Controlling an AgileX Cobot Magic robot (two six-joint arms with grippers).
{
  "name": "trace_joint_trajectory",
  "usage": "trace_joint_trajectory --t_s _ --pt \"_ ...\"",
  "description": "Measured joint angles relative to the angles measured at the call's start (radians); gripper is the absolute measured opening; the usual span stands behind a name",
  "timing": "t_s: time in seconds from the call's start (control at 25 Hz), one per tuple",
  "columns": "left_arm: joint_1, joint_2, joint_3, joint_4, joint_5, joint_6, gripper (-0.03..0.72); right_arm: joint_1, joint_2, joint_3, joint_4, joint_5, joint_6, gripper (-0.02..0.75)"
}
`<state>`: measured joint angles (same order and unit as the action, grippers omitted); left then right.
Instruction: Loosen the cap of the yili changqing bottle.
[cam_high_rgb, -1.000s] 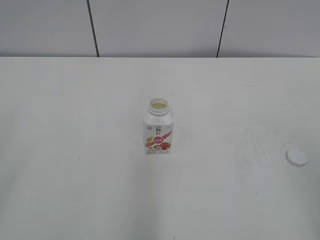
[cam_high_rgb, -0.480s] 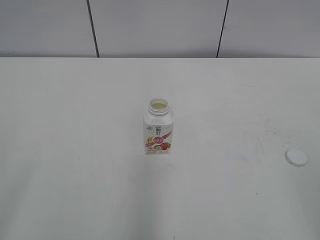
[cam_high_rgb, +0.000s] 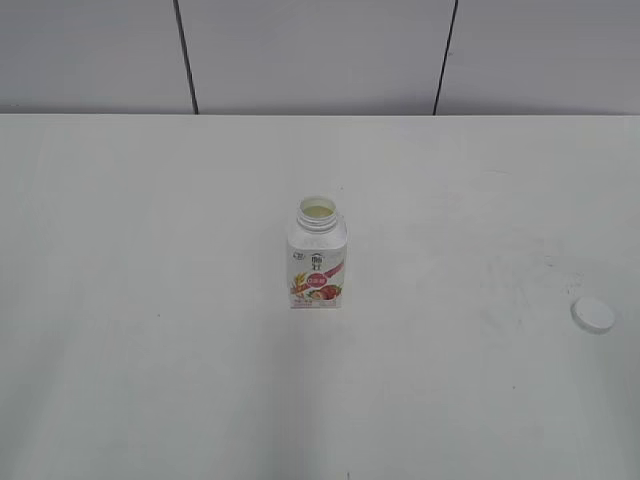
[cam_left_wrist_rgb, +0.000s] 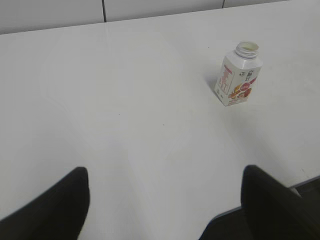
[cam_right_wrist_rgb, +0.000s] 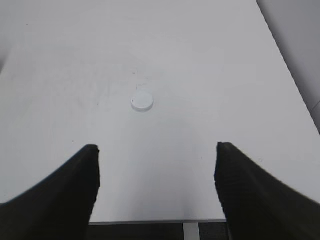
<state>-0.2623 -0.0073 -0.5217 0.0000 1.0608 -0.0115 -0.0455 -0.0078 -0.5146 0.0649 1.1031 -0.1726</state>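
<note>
Nearest the right wrist camera, the right tool (cam_right_wrist_rgb: 156, 187) hangs above the surface (cam_right_wrist_rgb: 200, 60) with its two dark fingers (cam_right_wrist_rgb: 65, 192) spread wide and nothing between them. The near edge of the surface shows just below the fingers, with a dark strip beneath it. Beyond the gap, the cap (cam_right_wrist_rgb: 142, 101) lies flat on the surface by itself, well apart from the tool. A long side edge of the surface runs up the right side of this view, and bare surface surrounds the cap on all sides.

In the left wrist view the left tool (cam_left_wrist_rgb: 165, 200) is likewise spread open and empty, its fingers (cam_left_wrist_rgb: 55, 205) dark at the bottom of the frame. The surface's edge cuts across the lower right corner. Farther on, toward the upper right, the yili changqing bottle (cam_left_wrist_rgb: 238, 75) stands on its base, its neck uncapped, with wide free surface between it and the tool.

From the exterior view, the bottle (cam_high_rgb: 317, 257) stands upright near the middle of the surface (cam_high_rgb: 150, 300), its mouth open. The cap (cam_high_rgb: 593, 315) rests near the right border of the view, well apart from the bottle. The far edge of the surface meets a pale panelled wall (cam_high_rgb: 320, 50). Neither arm shows here.

Compared with a second ago, the bottle and cap sit in the same places; nothing has visibly shifted.
</note>
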Motion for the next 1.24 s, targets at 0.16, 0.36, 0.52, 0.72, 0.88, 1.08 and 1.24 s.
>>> trace_joint_trajectory --t_s 0.16,0.36,0.52,0.72,0.88,1.08,1.24 --pt "0.014 0.0 0.0 0.0 0.0 0.0 0.565 0.0 0.0 0.001 -0.001 -0.002 0.001 0.567" --pt "0.118 0.0 0.0 -0.006 0.0 0.0 0.565 0.0 0.0 0.001 -0.002 -0.003 0.001 0.567" --pt "0.21 0.0 0.0 -0.01 0.0 0.0 0.56 0.0 0.0 0.001 0.019 -0.003 0.001 0.567" --pt "0.231 0.0 0.0 -0.028 0.0 0.0 0.554 0.0 0.0 0.001 0.023 -0.005 0.001 0.567" --pt "0.234 0.0 0.0 -0.042 0.0 0.0 0.553 0.0 0.0 0.001 0.024 -0.005 0.001 0.567" --pt "0.259 0.0 0.0 -0.049 -0.001 0.0 0.551 0.0 0.0 0.001 0.025 -0.005 0.002 0.567" --pt "0.259 0.0 0.0 -0.051 -0.001 0.0 0.551 0.0 0.0 0.001 0.025 -0.005 0.002 0.567"
